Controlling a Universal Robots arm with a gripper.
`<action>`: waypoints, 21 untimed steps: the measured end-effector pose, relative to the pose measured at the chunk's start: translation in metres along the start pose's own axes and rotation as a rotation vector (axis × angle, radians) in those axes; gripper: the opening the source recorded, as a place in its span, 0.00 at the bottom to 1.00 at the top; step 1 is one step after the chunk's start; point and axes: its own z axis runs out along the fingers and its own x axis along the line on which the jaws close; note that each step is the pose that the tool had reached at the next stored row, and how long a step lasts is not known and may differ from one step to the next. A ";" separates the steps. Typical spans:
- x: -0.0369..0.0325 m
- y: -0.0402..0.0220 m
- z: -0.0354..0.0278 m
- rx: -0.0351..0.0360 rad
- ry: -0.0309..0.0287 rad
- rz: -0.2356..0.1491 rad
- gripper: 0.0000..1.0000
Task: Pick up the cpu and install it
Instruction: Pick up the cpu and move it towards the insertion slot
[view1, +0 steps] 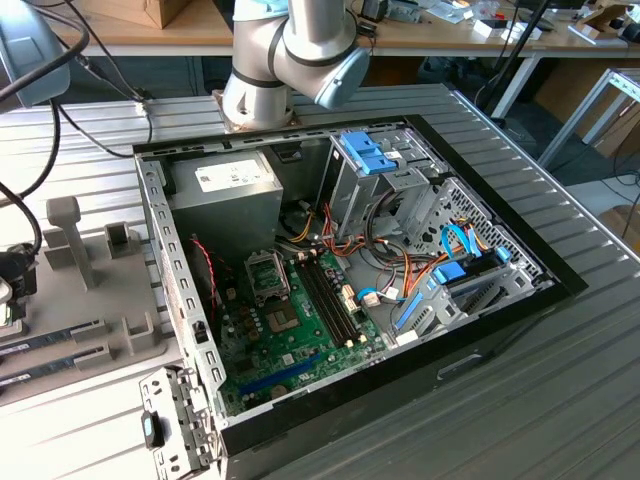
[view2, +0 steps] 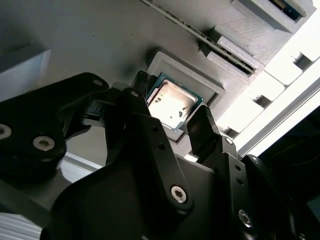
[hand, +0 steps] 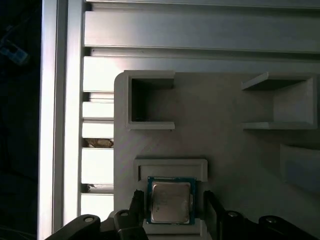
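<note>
Currently cpu (hand: 171, 202) lies flat, metal top up, in square recess (hand: 172, 164) of grey holder tray (hand: 225, 130), so its edges stay reachable. Gripper (hand: 171, 199) straddles cpu, jaws spread just off opposite edges, apparently not clamping.

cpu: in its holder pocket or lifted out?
In. The cpu lies flat inside the raised frame of the grey holder; the open gripper straddles it, one finger on either side.

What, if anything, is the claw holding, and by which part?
Nothing yet: the open claw straddles the cpu, which sits in its grey tray.
</note>
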 end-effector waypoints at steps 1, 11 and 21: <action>0.0000 0.0000 0.0001 0.0000 0.0000 0.000 0.59; 0.0000 0.0000 0.0005 0.0000 0.0000 0.000 0.51; 0.0000 0.0000 0.0009 -0.0001 -0.0002 0.000 0.47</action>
